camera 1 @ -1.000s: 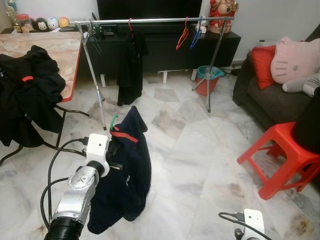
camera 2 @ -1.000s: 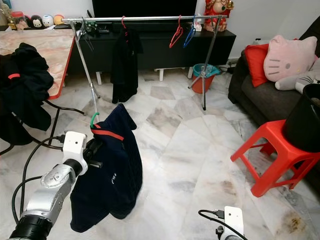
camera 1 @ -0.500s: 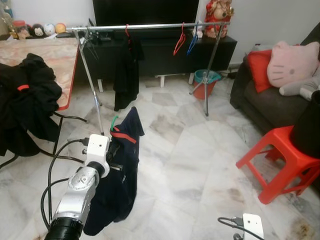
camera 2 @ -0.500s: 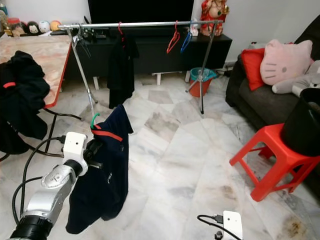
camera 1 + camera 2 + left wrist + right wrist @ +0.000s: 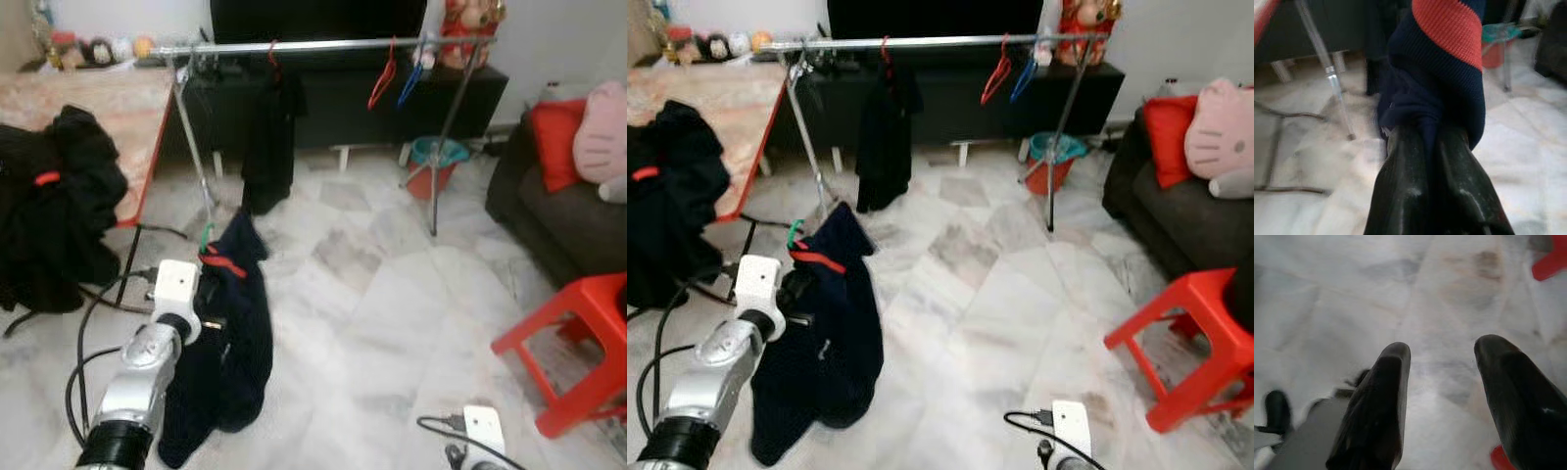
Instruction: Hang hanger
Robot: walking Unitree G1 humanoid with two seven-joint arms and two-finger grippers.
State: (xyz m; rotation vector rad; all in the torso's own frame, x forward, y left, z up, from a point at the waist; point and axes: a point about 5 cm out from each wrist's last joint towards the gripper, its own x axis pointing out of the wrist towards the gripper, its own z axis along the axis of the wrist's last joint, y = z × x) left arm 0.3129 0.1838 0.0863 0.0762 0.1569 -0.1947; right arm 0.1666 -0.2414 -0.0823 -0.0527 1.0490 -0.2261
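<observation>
Left pincer (image 5: 1427,147) is clamping its two black fingers together on the bunched collar of a navy knitted jacket with an orange-red neck band (image 5: 230,333), and I am holding it up at my left with the cloth drooping toward the pale marble floor (image 5: 392,323). A green plastic hanger hook (image 5: 206,237) is poking up just above the collar, so the hanger seems to be sitting inside the garment.

Further left, a heap of black clothes (image 5: 54,215) is lying over the edge of the pink marble-topped desk (image 5: 98,103). Ahead of me, well apart from the jacket, a long silver metal clothes rail on tripod legs (image 5: 323,44) is standing with a black garment (image 5: 269,147), a red hanger (image 5: 382,86) and a blue hanger (image 5: 409,83) on it.

For this carrying step I am judging that I should keep the grip firm, lift the hook above bar height, aim for the bare stretch between the black garment and the red hanger, and keep the hem from catching the rail's leg.

On my right, the right pincer (image 5: 1442,396) is hanging low over the floor with its fingers apart, near a red plastic stool (image 5: 573,343).
</observation>
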